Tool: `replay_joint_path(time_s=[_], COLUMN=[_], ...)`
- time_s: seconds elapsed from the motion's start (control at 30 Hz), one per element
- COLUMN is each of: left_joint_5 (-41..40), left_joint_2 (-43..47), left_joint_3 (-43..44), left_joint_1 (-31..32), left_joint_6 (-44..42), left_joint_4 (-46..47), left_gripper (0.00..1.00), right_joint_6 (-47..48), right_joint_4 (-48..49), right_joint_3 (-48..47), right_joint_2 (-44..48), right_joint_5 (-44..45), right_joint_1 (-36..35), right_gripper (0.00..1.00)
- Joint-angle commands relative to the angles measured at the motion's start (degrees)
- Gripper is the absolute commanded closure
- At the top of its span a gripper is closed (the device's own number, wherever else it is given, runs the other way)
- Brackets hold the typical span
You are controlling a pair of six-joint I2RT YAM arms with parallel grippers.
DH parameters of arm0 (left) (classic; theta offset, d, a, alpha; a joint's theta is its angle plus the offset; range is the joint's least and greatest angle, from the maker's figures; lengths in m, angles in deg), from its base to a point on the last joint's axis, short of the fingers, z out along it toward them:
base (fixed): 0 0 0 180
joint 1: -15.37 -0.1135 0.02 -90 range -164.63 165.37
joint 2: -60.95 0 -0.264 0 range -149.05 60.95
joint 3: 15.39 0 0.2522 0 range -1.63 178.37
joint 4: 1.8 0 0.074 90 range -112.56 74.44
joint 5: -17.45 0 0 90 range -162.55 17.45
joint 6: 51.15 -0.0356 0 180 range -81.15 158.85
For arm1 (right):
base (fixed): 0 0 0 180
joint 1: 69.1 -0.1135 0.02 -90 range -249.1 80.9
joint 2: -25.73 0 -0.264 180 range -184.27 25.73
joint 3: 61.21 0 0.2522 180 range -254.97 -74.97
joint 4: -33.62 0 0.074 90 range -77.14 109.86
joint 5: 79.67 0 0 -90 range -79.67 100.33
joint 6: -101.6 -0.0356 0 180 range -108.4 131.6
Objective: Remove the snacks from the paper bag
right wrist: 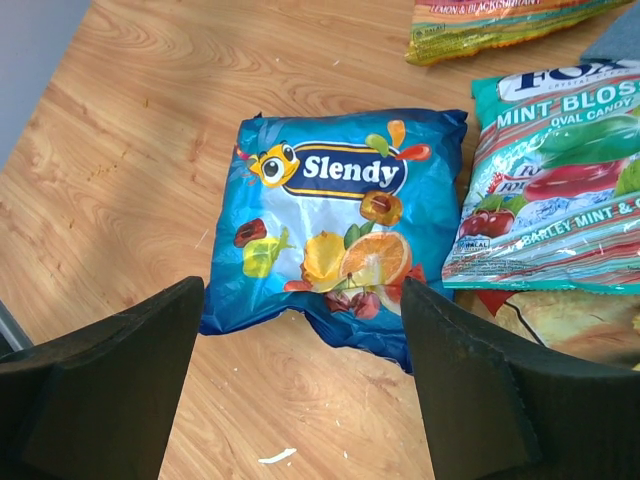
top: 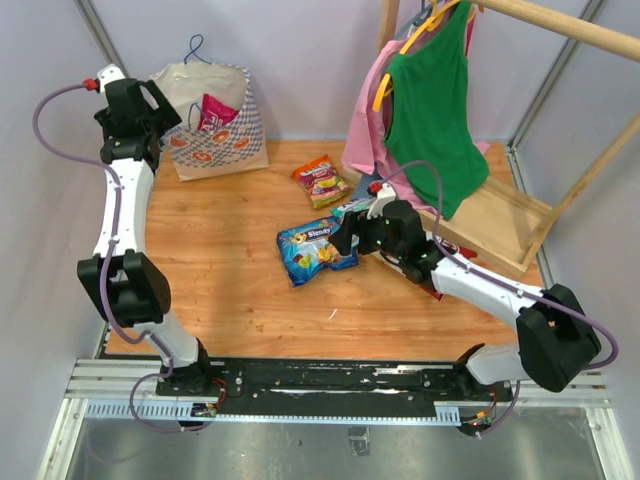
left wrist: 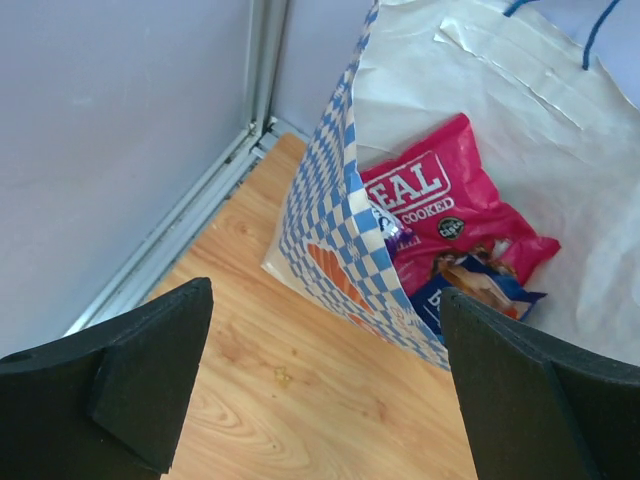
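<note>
Wooden table (top: 230,300): left gripper (left wrist: 320,390) wide open by the paper bag (left wrist: 330,220), right gripper (right wrist: 300,375) open above the blue Slendy packet (right wrist: 340,220), both empty.

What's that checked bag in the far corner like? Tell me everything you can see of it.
The paper bag is tan paper printed outside with blue-white checks and orange round motifs, plain pale inside, with thin blue cord handles. It stands open-mouthed at the far left corner of the wooden table. A magenta-pink packet and a blue packet lie inside. The open left pincer hovers by its mouth, seemingly not touching.
</note>
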Motion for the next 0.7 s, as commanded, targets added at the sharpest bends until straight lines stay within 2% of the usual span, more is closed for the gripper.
replay_joint_path(time_s=[0.0, 0.27, 0.53, 0.67], left_joint_5=[-5.07, -1.76, 0.35, 1.0], left_joint_2=[-1.92, 2.71, 17.65, 18.47], left_joint_3=[5.87, -2.1, -29.23, -34.09], left_joint_1=[-0.03, 0.02, 0.1, 0.84], left_joint_6=[-3.91, -6.6, -7.95, -9.22], left_joint_4=[-2.93, 4.7, 31.4, 37.18], left_gripper=[0.0, 0.0, 0.0, 0.0], right_joint_6=[1.72, 0.9, -0.01, -0.4], right_joint_4=[-1.49, -0.45, 1.18, 2.66], right_joint_3=[-2.11, -0.51, 1.06, 1.43], right_joint_2=[3.1, 4.94, 5.44, 5.35], right_joint_5=[-0.33, -1.92, -3.38, -4.8], right_joint_1=[0.9, 1.79, 1.9, 1.9], right_gripper=[0.19, 0.18, 0.18, 0.19])
